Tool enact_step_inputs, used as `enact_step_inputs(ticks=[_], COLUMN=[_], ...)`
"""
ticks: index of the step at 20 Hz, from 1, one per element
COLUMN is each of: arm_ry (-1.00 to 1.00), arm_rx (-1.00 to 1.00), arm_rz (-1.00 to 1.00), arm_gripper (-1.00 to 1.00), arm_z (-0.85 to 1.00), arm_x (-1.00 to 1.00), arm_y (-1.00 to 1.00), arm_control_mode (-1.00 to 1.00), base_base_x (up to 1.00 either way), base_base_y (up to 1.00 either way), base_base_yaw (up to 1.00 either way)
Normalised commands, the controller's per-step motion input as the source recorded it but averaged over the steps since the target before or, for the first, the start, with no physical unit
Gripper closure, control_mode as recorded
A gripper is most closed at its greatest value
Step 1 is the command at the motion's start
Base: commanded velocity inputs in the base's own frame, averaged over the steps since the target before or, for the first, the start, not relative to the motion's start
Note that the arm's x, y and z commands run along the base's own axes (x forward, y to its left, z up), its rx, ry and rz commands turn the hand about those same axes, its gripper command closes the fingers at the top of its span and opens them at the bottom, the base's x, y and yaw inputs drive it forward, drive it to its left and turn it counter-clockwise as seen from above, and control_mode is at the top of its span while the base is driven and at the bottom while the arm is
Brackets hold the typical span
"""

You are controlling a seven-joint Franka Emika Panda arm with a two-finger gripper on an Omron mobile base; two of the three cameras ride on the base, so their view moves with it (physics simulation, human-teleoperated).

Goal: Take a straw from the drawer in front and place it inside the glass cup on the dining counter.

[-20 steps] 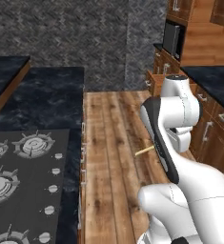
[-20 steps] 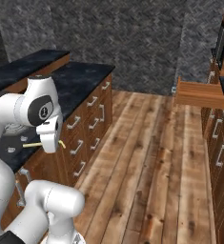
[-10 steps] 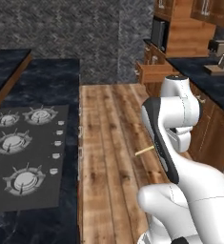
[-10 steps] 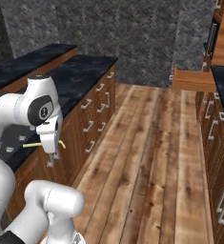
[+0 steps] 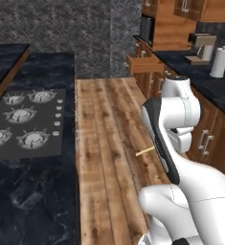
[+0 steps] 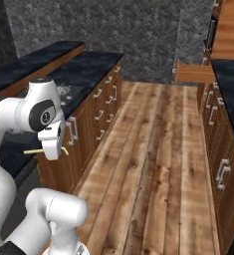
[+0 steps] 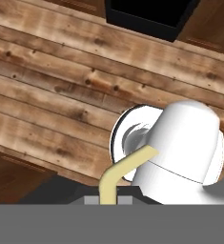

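My gripper (image 6: 53, 152) hangs low beside my own arm, pointing down and shut on the straw (image 6: 33, 151). The pale stick lies level across the jaws, sticking out on both sides. One end of the straw (image 5: 145, 152) pokes out from behind the forearm. In the hand view the straw (image 7: 117, 173) rises from between the fingers with its bent end against the white link of my arm. The drawer (image 5: 143, 63) stands pulled out on the right cabinet row, also seen as the drawer (image 6: 193, 72). The dining counter (image 5: 3, 56) is the raised black top at far left. The glass cup is out of view.
A black counter with a gas hob (image 5: 23, 119) runs along the left, its cabinet fronts (image 6: 101, 114) facing the aisle. The plank floor (image 5: 109, 124) stretches ahead to a grey stone wall. A coffee machine (image 5: 201, 47) and paper roll (image 5: 219, 61) stand on the right counter.
The whole picture has shifted, so the base and its cameras have moved; the hob and drawer sit differently in view. The arm keeps its pose and the straw stays in the shut gripper.
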Motion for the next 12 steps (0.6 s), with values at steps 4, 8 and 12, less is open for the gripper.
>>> enact_step_inputs(ticks=[4,8,12], arm_ry=[0.0,0.0,0.0], arm_rx=[0.0,0.0,0.0], arm_rz=[0.0,0.0,0.0], arm_gripper=[1.0,1.0,1.0], arm_z=[0.0,0.0,0.0], arm_x=[0.0,0.0,0.0], arm_y=[0.0,0.0,0.0], arm_control_mode=[1.0,1.0,1.0], base_base_x=[-1.0,-1.0,-1.0], base_base_y=[0.22,0.22,0.23], base_base_yaw=[-0.1,-0.09,-0.09])
